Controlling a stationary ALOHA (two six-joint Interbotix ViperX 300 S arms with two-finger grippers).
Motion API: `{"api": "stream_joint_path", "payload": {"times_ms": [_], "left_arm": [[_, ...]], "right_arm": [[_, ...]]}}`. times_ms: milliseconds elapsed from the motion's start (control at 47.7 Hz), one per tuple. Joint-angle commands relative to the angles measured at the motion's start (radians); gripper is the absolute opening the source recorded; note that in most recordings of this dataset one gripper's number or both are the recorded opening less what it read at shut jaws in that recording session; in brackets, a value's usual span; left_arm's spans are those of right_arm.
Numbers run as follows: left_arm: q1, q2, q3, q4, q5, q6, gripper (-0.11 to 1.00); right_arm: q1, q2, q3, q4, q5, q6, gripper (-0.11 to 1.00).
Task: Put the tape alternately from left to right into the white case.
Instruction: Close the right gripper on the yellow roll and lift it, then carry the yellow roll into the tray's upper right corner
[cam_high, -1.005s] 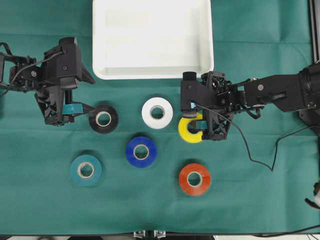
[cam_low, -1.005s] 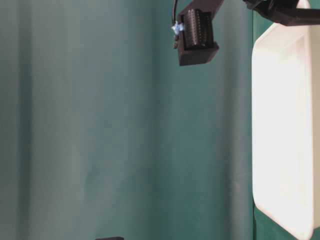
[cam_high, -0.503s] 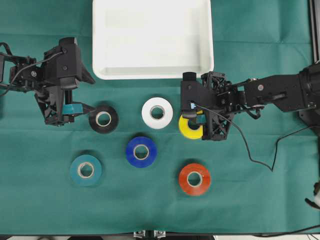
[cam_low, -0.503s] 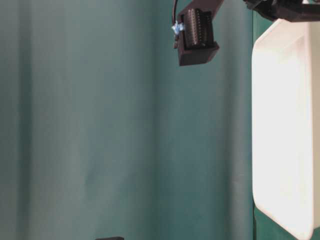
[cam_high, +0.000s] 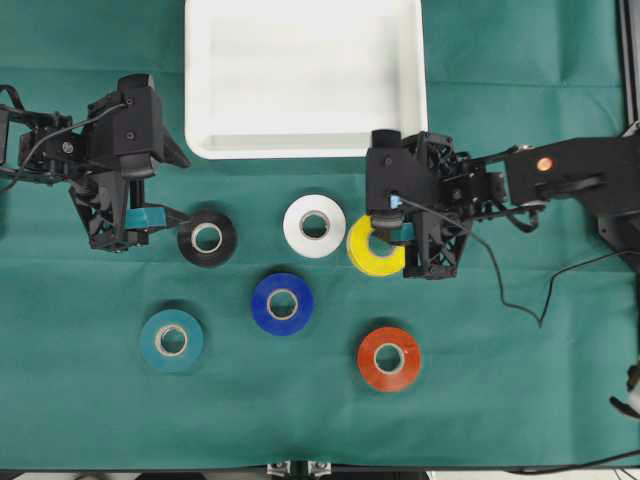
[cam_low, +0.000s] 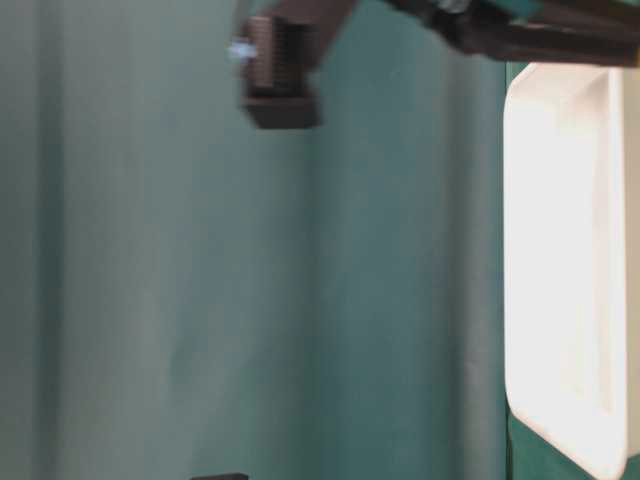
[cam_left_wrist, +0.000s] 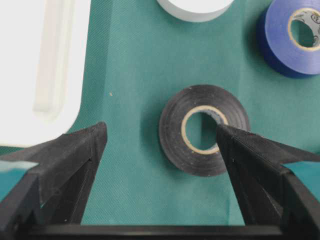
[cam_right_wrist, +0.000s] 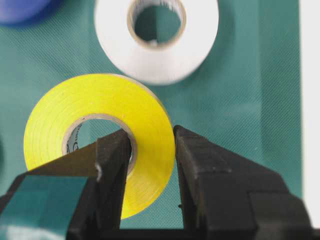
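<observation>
Overhead view: right pincer (cam_high: 385, 226) now clamped on yellow tape (cam_high: 371, 248).

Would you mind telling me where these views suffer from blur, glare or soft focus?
Table-level view: the dark arm part at the top is smeared by motion blur, and the white case is blown out to a glow. Overhead view: sharp and evenly lit, though the case floor is nearly featureless white. Right wrist view: the gripper fingers are soft, while the yellow tape is crisp. Left wrist view: the black tape is sharp.
</observation>
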Motion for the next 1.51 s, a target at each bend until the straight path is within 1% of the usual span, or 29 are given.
{"api": "stream_joint_path", "payload": {"times_ms": [0,209,461,524,649,859,1026,1236,1487], "left_arm": [[0.002,-0.006,-0.025,0.002,-0.005,0.0,0.72],[0.002,-0.006,-0.026,0.002,-0.005,-0.003,0.72],[0.002,-0.006,-0.028,0.002,-0.005,-0.003,0.72],[0.002,-0.006,-0.026,0.002,-0.005,-0.003,0.72],[0.0,-0.006,-0.028,0.002,-0.005,0.0,0.72],[0.0,-0.005,-0.028,0.002,-0.005,-0.003,0.72],[0.002,-0.005,-0.028,0.002,-0.005,-0.003,0.72],[0.002,-0.005,-0.028,0.0,-0.006,-0.003,0.72],[0.002,0.0,-0.028,0.0,-0.009,-0.003,0.72]], "right_arm": [[0.003,-0.063,-0.034,-0.003,0.017,0.0,0.3],[0.003,-0.089,-0.04,-0.003,0.046,0.0,0.3],[0.003,-0.087,-0.038,-0.003,0.04,0.0,0.3],[-0.002,-0.084,-0.04,-0.009,0.04,0.0,0.3],[-0.023,-0.072,-0.044,-0.038,0.043,0.0,0.3],[-0.112,-0.046,-0.072,-0.104,0.046,0.0,0.3],[-0.207,-0.017,-0.083,-0.158,0.044,0.0,0.3],[-0.327,0.028,-0.097,-0.21,0.04,0.0,0.3],[-0.403,0.069,-0.135,-0.264,0.031,0.0,0.3]]}}
